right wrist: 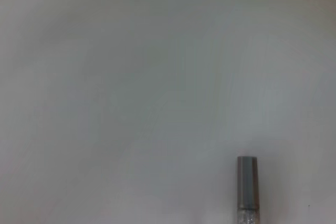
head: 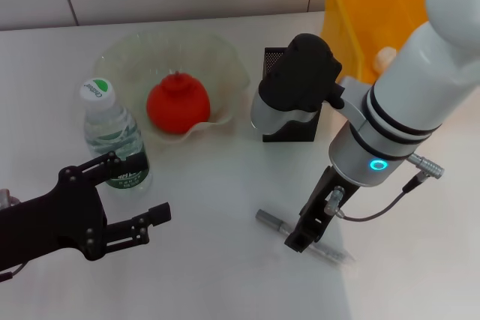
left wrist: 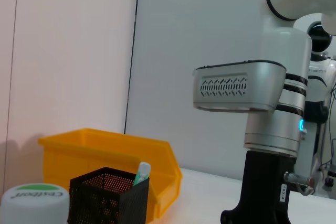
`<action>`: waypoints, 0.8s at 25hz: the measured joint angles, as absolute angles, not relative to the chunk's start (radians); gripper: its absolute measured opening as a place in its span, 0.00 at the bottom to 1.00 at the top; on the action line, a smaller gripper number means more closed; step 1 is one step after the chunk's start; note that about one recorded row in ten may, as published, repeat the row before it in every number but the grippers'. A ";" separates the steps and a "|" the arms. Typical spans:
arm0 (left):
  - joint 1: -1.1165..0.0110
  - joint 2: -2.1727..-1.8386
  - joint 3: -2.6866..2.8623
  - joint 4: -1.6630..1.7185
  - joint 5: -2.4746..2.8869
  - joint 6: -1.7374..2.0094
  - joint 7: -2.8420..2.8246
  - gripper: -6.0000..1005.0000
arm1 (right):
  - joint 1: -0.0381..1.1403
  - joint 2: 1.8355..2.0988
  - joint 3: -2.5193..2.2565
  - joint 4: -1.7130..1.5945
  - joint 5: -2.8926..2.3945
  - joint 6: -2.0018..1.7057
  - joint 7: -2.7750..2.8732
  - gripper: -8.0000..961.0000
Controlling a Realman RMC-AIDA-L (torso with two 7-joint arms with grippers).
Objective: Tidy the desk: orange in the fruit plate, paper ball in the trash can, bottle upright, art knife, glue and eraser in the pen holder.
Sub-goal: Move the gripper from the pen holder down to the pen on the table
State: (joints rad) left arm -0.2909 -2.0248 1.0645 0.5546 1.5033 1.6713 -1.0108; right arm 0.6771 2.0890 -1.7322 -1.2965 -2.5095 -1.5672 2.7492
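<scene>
The art knife [head: 304,236], a slim grey-capped stick with a clear body, lies flat on the white desk [head: 217,260] at about five o'clock from the desk's middle, running from ten o'clock to four o'clock, and it looks to be the step in hand. The right gripper [head: 300,239] is down right over its mid-length, touching or just above it; whether its jaws are spread or closed on the knife I cannot tell, as the wrist view shows only the grey cap end on bare desk. To do this well, I would judge the fingers should straddle the knife across its narrow width, close near the middle so it does not tip, then lift straight up before swinging to the pen holder [head: 289,121] at twelve o'clock from it, releasing it end-down over the opening. The holder stands half behind the right arm and already has one pale green-tipped stick in it, likely the glue. At ten o'clock the one orange [head: 177,104] sits in the one fruit plate [head: 120,54]; one bottle [head: 112,136] stands upright at nine o'clock; one trash can [head: 371,9] at one o'clock holds something white. The left gripper [head: 139,192] waits just beside the bottle, jaws wide apart, holding nothing. No eraser shows.
</scene>
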 joint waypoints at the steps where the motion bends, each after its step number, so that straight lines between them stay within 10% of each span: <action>1: -0.291 -2.025 1.064 0.555 1.503 1.671 -1.011 0.81 | 0.685 2.089 -1.737 -1.286 -2.509 -1.565 2.751 0.55; 20: -0.294 -2.025 1.067 0.552 1.503 1.667 -1.011 0.81 | 0.764 2.089 -1.824 -1.178 -2.513 -1.509 2.808 0.54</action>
State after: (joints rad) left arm -0.2941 -2.0248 1.0673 0.5520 1.5033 1.6672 -1.0108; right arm 0.7639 2.0892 -1.8239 -1.1778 -2.5134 -1.5089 2.8081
